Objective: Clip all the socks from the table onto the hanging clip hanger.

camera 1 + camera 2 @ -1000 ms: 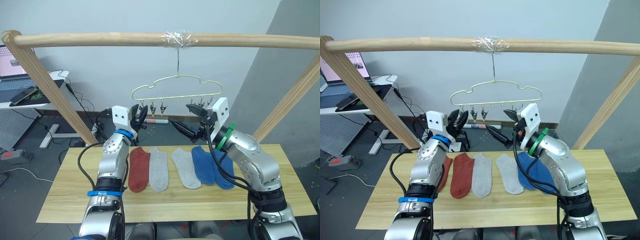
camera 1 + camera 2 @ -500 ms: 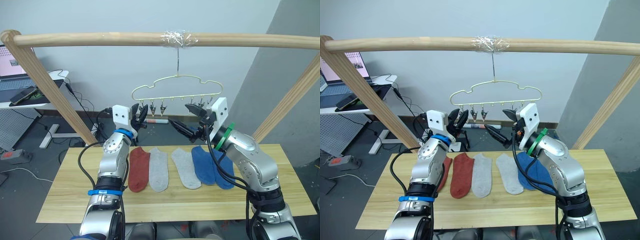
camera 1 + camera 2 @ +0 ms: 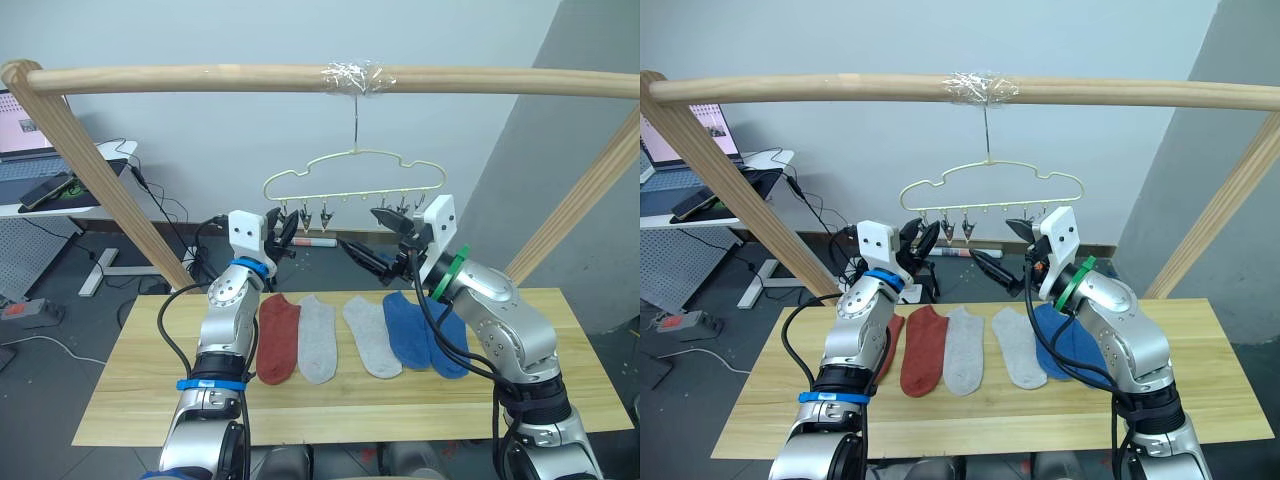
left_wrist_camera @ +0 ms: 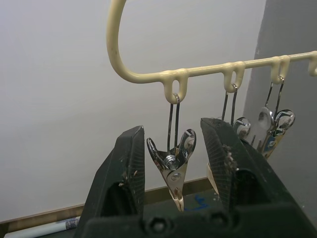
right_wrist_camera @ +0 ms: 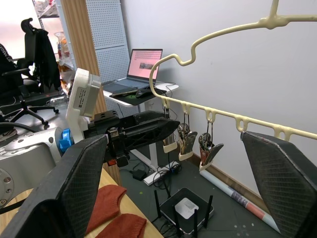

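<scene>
- The clip hanger (image 3: 353, 172) is a thin pale-gold wire shape with a wavy top bar, hung by its hook from a thick round wooden pole (image 3: 200, 78) that spans the top of the head view; crinkled clear tape wraps the pole at the hook.
- Small shiny metal clips dangle in a row under the hanger's lower bar, each on a thin wire loop.
- The left gripper (image 4: 174, 163) is raised at the hanger's left end, its two black fingers spread apart with the end clip (image 4: 173, 163) hanging between them — neither pad visibly presses it in the left wrist view.
- The right gripper (image 3: 362, 255) is raised near the centre of the head view, below the hanger's right half, its dark fingers wide apart and holding nothing.
- The socks (image 3: 360, 335) lie flat side by side in a row across the middle of the table (image 3: 130, 400), a broad top of light yellowish planks with visible grain: rust-red at the left, two light grey in the middle, blue at the right.
- A second rust-red sock edge shows beside the left arm in the right eye view.
</scene>
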